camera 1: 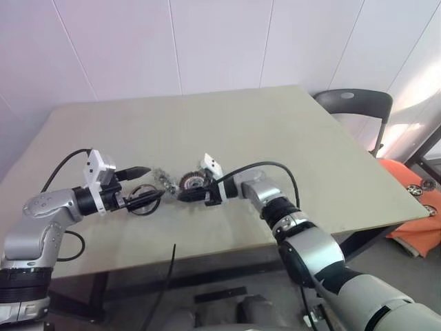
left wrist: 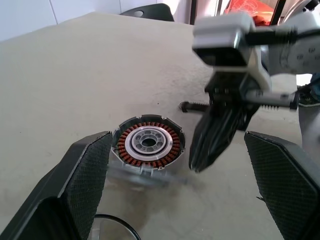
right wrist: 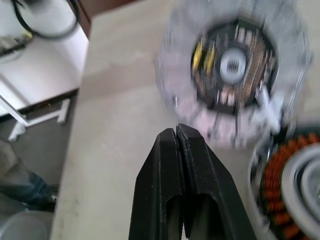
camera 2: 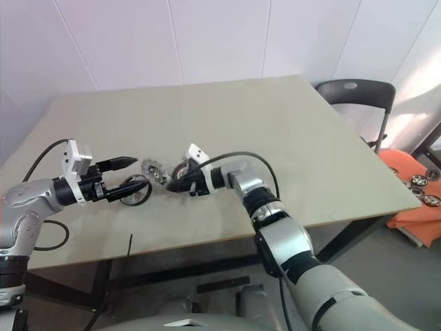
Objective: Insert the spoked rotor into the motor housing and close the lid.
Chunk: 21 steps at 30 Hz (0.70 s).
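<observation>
Left wrist view: left fingers (left wrist: pixel 80 190) spread wide, motor housing (left wrist: pixel 148 144) on the table beyond them; right fingers (right wrist: pixel 182 175) pressed together on the edge of the clear disc.

No text, label, brand, number or sign could be read on anything in the pictures.
</observation>
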Available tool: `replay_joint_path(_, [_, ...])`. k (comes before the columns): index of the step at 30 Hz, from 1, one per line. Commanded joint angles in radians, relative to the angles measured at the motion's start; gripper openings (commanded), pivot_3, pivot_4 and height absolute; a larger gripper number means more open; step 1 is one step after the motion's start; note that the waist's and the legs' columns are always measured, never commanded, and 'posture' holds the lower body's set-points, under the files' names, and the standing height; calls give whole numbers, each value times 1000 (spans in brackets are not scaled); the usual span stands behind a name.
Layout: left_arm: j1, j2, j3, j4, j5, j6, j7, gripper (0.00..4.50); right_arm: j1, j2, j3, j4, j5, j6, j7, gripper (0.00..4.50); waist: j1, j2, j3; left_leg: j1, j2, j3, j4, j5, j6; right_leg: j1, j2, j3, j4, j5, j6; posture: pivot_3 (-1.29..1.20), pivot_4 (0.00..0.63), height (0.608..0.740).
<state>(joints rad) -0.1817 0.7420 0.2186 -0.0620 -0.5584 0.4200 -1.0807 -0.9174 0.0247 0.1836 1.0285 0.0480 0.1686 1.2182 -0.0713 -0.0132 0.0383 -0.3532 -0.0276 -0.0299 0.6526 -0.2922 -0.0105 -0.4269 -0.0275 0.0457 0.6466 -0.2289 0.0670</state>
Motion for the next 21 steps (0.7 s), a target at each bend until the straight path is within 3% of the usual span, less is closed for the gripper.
replay_joint_path(1, [-6,6,22,-37,-12,-15,4,4500,-18,12,-8,-5,2,-27,-17,66,0,0,0,0,0,0,0,0,0,0,0,0,0,0,0,0,0,740])
replay_joint_path(21, [34,-16,24,-72,-13,-15,51,4500,-34,117,-33,114,-49,-202,-342,66,-1,0,0,0,0,0,0,1,-2,0,0,0,0,0,0,0,0,740])
